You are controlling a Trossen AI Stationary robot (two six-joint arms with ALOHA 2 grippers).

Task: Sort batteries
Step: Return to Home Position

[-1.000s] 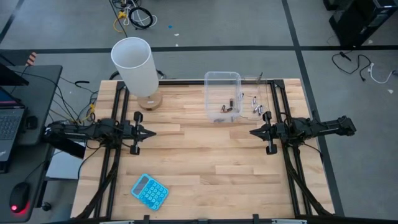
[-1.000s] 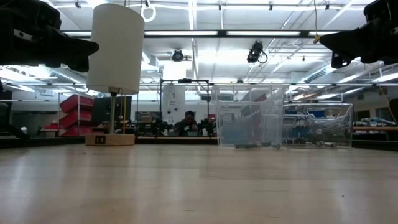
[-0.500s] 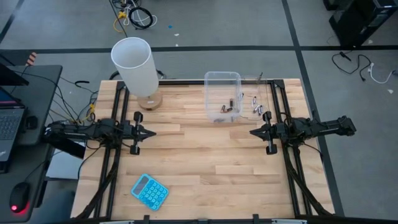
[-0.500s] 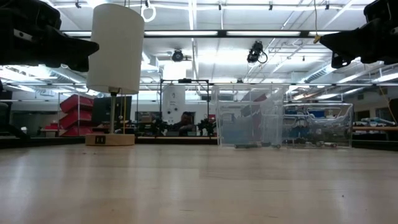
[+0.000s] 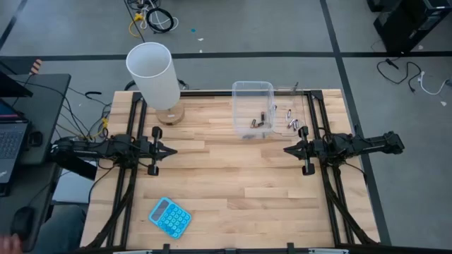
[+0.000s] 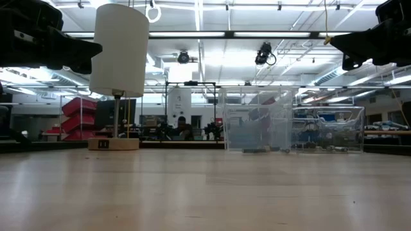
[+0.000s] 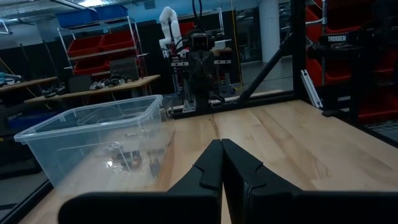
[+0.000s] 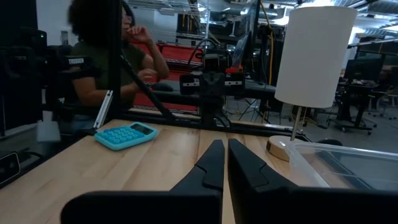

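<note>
Several small dark batteries [image 5: 258, 124] lie on the floor of a clear plastic tub [image 5: 252, 90] at the far middle of the table. A few silvery batteries [image 5: 292, 121] lie just to its right, in a second clear tub [image 6: 329, 128] as the low view shows. My left gripper [image 5: 174, 150] hovers shut above the table's left side and points level toward the right. My right gripper [image 5: 285, 149] hovers shut on the right side, facing it, near the tubs. The left wrist view shows the first tub [image 7: 93, 134] with its batteries [image 7: 133, 160].
A lamp with a tall white shade [image 5: 152, 72] stands on a round wooden base [image 5: 169, 113] at the far left. A blue calculator [image 5: 169, 216] lies near the front left. A person [image 8: 102, 50] sits beyond the table's left side. Bare wood lies between the grippers.
Both arms have kept still. A person has come into the high view beside the table's near left corner.
</note>
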